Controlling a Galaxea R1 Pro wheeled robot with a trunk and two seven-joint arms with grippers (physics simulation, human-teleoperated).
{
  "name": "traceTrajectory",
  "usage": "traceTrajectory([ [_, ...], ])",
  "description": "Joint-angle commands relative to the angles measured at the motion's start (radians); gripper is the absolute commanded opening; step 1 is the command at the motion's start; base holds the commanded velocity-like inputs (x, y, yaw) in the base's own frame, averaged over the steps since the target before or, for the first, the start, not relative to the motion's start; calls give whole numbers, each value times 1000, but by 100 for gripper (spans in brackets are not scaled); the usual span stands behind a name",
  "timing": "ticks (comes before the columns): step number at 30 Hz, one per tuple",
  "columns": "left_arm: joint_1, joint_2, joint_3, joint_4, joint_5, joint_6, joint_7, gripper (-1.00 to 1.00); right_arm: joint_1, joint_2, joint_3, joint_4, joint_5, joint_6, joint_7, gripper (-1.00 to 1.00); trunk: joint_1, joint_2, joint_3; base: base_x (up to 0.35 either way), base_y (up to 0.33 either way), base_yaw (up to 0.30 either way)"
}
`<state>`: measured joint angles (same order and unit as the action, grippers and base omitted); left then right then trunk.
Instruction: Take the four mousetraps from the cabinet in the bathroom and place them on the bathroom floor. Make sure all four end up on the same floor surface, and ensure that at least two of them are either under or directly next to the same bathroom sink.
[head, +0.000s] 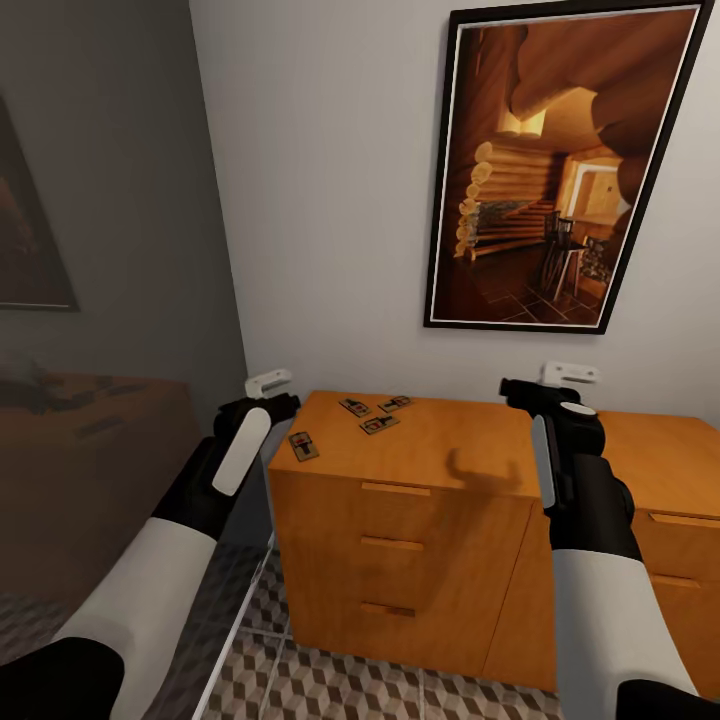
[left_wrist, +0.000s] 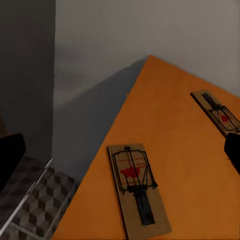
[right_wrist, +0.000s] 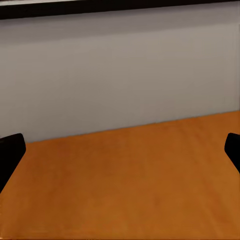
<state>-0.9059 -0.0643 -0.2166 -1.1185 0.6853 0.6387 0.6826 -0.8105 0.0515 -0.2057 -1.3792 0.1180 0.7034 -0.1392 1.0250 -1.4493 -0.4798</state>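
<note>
Four small flat rectangular wooden mousetraps with thin wire springs lie on the smooth orange-brown wooden cabinet (head: 440, 470), near its left end: one (head: 303, 445) by the front-left corner, three (head: 354, 407) (head: 379, 424) (head: 395, 403) clustered further back. The left end effector (head: 268, 385) hovers just beside the corner trap (left_wrist: 137, 187), fingers spread wide and empty. The right end effector (head: 568, 376), likewise spread and empty, hangs over bare wood well apart from them. Cube-patterned brown-and-beige floor tiles (head: 330, 685) lie below.
</note>
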Motion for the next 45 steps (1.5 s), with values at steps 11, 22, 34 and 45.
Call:
traceTrajectory([
  [11, -1, 3, -117, -3, 10, -7, 9, 100, -1, 6, 5, 1, 8, 5, -31, 100, 0, -1, -1, 37, -3, 0],
  [22, -1, -1, -134, -5, 12, -8, 15, 100, -1, 5, 18, 2, 10, 8, -33, 100, 0, -1, -1, 167, -35, 0],
  [34, 1, -8, -133, -10, 17, -9, 18, 100, -1, 7, 82, 6, 5, 9, -33, 100, 0, -1, -1, 7, -1, 0],
  [45, 1, -10, -136, -9, 17, -1, 14, 100, -1, 8, 104, 4, 5, 142, -29, 100, 0, -1, -1, 77, -69, 0],
])
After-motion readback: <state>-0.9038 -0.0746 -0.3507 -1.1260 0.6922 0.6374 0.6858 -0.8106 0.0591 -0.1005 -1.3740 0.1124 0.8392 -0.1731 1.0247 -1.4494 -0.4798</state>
